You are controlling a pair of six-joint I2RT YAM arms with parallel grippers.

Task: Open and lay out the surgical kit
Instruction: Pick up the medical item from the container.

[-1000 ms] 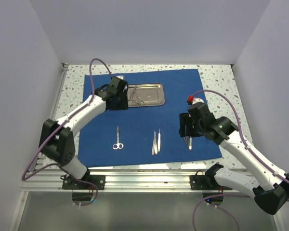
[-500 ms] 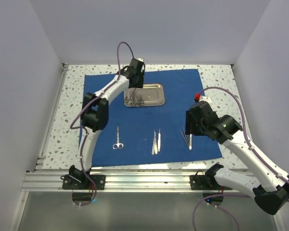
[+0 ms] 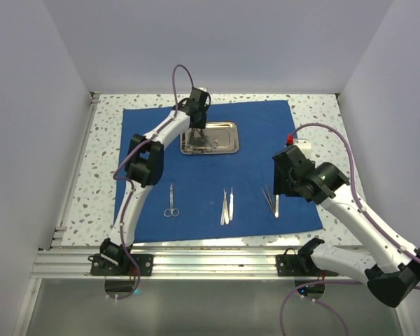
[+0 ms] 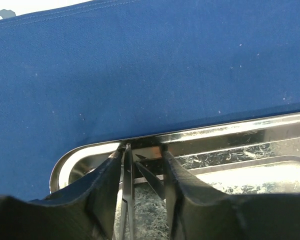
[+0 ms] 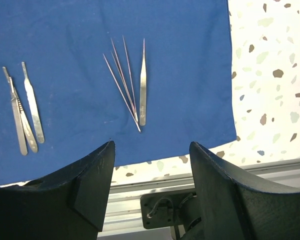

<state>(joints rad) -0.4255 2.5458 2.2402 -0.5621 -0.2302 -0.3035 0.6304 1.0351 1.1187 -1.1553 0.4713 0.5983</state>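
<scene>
The blue cloth lies opened out flat on the speckled table, and from above the kit is spread across it; the steel tray sits toward 12 o'clock on the cloth, just short of its far edge, with a few ring-handled instruments lying in its left half; the left arm reaches out over that end of the tray, and its wrist camera shows the left gripper down inside the rounded corner, its dark fingers drawn close with only a narrow gap; two thin dark shanks run up between them, one right against the left finger, but I cannot tell whether the claw is truly pinching them or only straddling them; down at 7 o'clock on the cloth a pair of scissors lies alone, rings toward the near edge; around 6 o'clock three slim flat handles lie side by side, touching or nearly so; at 4 o'clock are the tweezers, points aimed away, with a finer needle-tipped pair just beside them at their 9 o'clock; the right gripper hangs above the cloth's near edge by those tweezers, spread wide and holding nothing, the metal rail showing beneath it
</scene>
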